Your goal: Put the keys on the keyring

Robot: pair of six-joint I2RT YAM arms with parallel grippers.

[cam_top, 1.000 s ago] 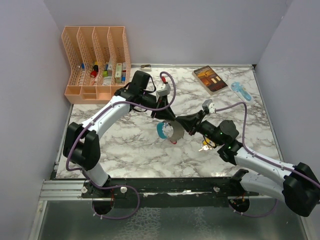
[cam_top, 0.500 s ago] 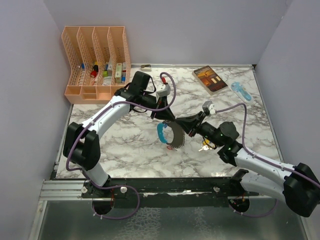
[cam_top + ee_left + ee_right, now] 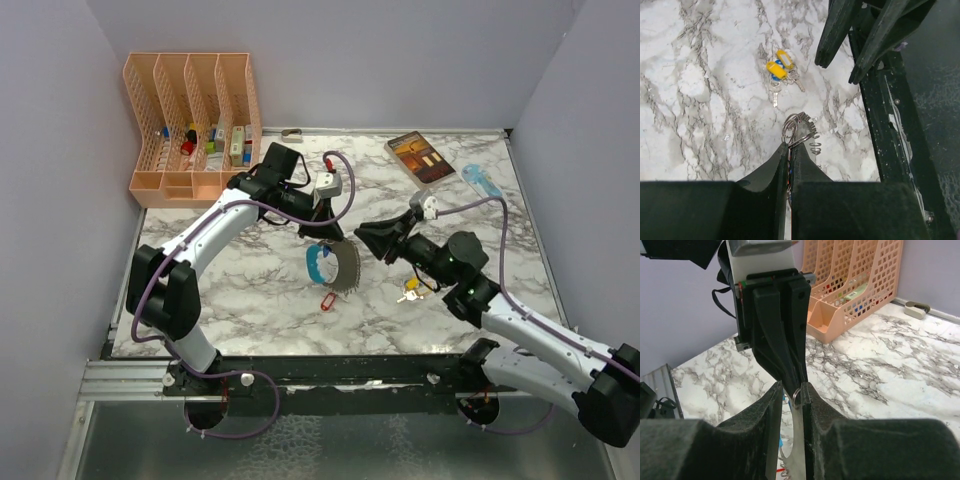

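1. Top external view: I see my left arm (image 3: 215, 225) rising from its base toward the orange file rack (image 3: 195, 120). It folds at the elbow just in front of the rack, so the forearm runs off to the rack's right.
2. The left pincer (image 3: 327, 235) points mostly level, tilted a little down, in front of the rack and to its right. Its fingers are pressed together on the thin wire loop of the keyring (image 3: 338, 268).
3. The keyring hangs under that pincer. Its light-blue curved piece (image 3: 315, 262) is on the rack side, its fanned grey metal pieces (image 3: 349, 270) are on the far side, and its red tag (image 3: 327, 300) is lowest. I cannot tell whether the tag touches the tabletop.
4. In the left wrist view the fingers meet, with wire coils poking out at their tips.
5. My right arm (image 3: 520, 325) stretches diagonally from its base toward the rack, wrist raised. The right pincer (image 3: 359, 231) is aimed at the left one. Its jaws stand a little apart and hold nothing. It stops just short of the keyring, on the side away from the rack.
6. The loose keys (image 3: 408, 292), with yellow tags, lie flat on the tabletop beside the right forearm, farther from the rack than the keyring.
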